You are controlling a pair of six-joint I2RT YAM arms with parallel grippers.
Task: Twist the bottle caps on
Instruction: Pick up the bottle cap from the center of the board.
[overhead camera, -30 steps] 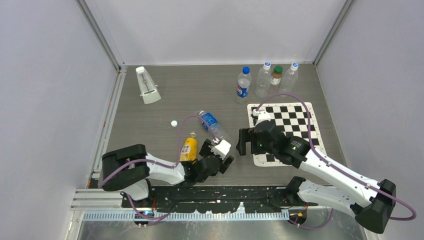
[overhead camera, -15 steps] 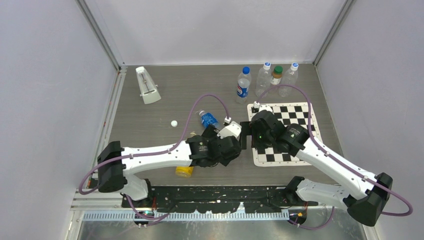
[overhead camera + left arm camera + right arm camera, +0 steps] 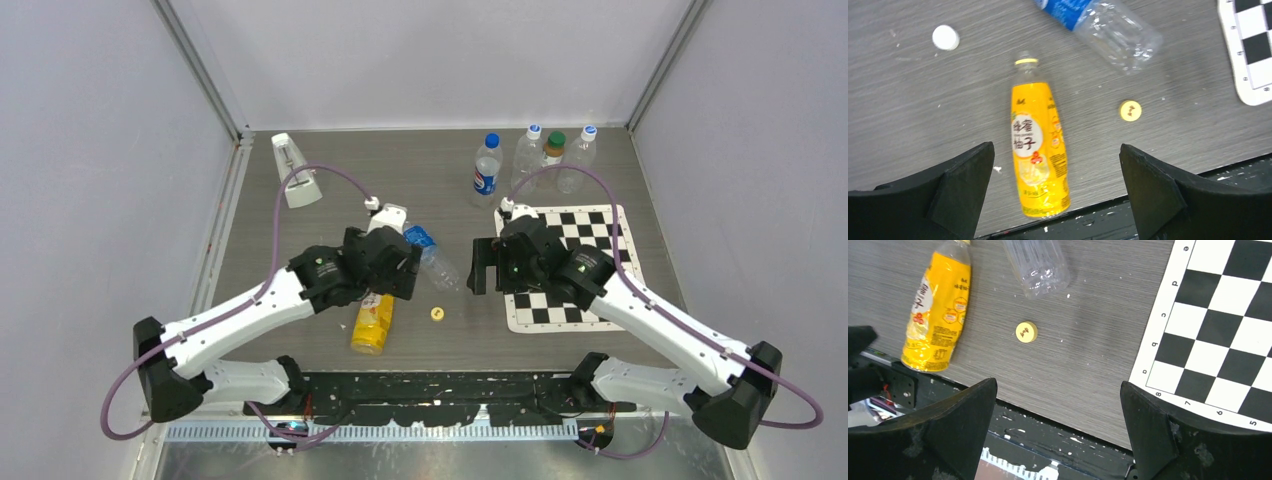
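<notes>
A yellow bottle cap lies loose on the table. A white bottle cap lies farther back on the left. The yellow juice bottle lies on its side with a bare neck, close to the table's near edge. A clear bottle with a blue label lies behind it. My left gripper hovers open above the yellow bottle, holding nothing. My right gripper hangs open and holds nothing, to the right of the yellow cap.
Several capped bottles stand upright at the back right, one with a dark green cap. A chessboard mat lies under the right arm. A white metronome stands at the back left.
My left arm has risen and swung back and left over the lying bottles, its jaws opening fully. The yellow bottle has stayed in place; the yellow cap now shows. The right arm barely moved.
</notes>
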